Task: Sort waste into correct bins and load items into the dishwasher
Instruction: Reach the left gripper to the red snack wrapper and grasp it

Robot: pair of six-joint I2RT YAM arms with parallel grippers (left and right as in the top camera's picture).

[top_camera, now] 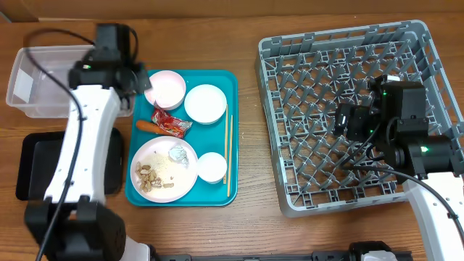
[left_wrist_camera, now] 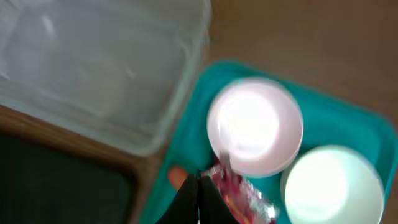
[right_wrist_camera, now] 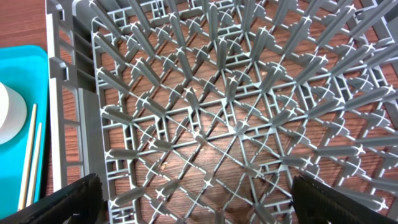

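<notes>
Left gripper well above the red snack wrapper; not holding it.

The wrapper lies on the teal tray, just below the pinkish-white dish, with the carrot touching its left end. Its long axis runs from the tray's upper left down to the right. The wrist view is blurred, but the left jaws are too high to hold it. Risk: closing down there may catch the carrot or knock the dish rim, and crinkled foil slips easily. The right gripper hangs spread wide over the dish rack.
</notes>
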